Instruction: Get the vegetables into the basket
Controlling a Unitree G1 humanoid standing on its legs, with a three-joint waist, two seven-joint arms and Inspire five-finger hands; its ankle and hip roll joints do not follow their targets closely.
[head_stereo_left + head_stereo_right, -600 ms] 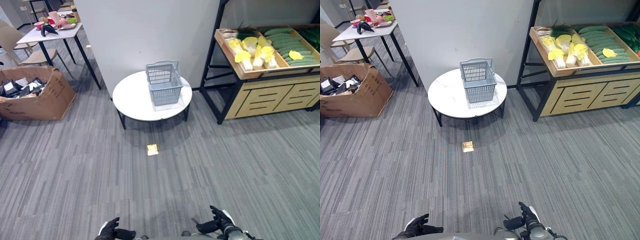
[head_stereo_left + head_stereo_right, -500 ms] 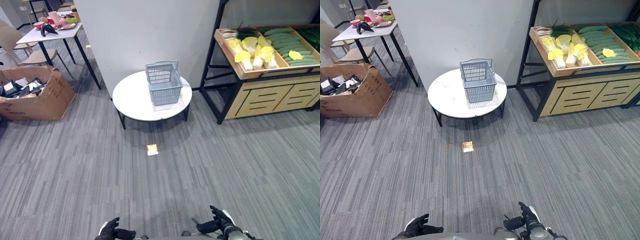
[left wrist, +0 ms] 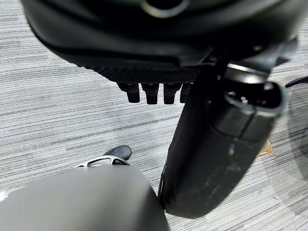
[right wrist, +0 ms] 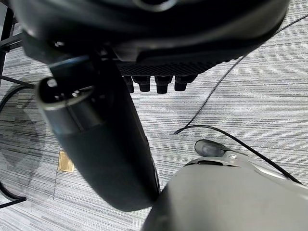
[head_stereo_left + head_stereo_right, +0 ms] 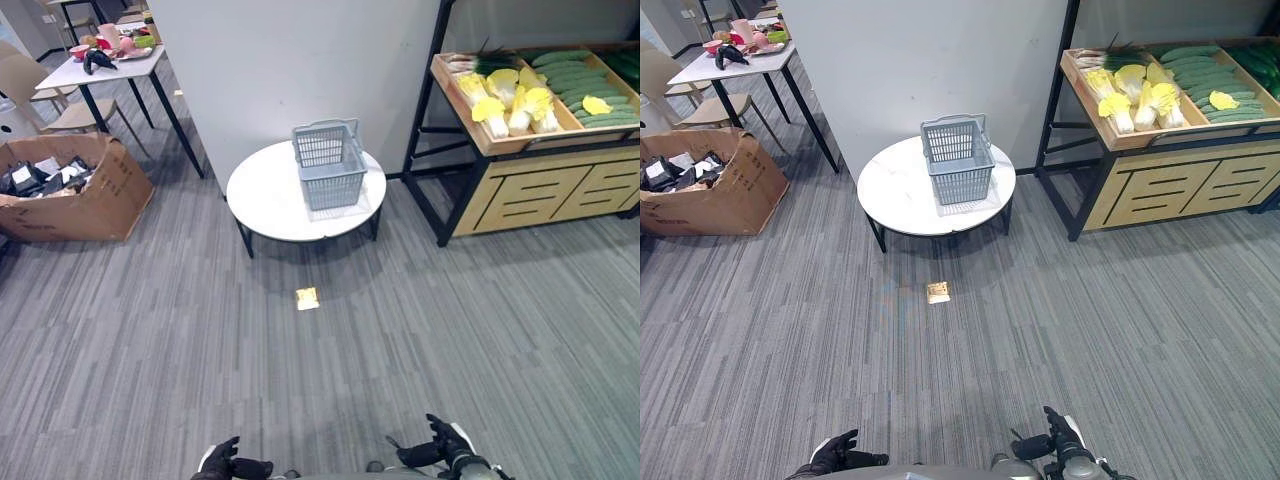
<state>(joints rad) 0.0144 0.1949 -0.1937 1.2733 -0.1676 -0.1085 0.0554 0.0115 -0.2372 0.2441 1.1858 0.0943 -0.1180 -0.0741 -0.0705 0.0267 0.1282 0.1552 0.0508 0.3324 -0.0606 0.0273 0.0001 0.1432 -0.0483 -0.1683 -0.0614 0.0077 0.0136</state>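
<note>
Vegetables (image 5: 530,92) are lying on the wooden shelf (image 5: 520,180) at two o'clock, the grey basket (image 5: 329,165) is standing empty on the round white table (image 5: 270,205) at twelve, and left hand (image 5: 228,464) and right hand (image 5: 441,448) are hanging low, fingers relaxed, holding nothing.

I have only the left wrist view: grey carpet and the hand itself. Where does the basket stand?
Observer: The basket stands on a round white table, ahead of the robot.
Operator: And where are the vegetables?
Observer: In a wooden tray to the right of the table: yellow-white cabbages and green cucumbers.
Operator: Does the right hand hold something?
Observer: No. The right hand hangs low over the carpet, fingers relaxed, holding nothing.
</note>
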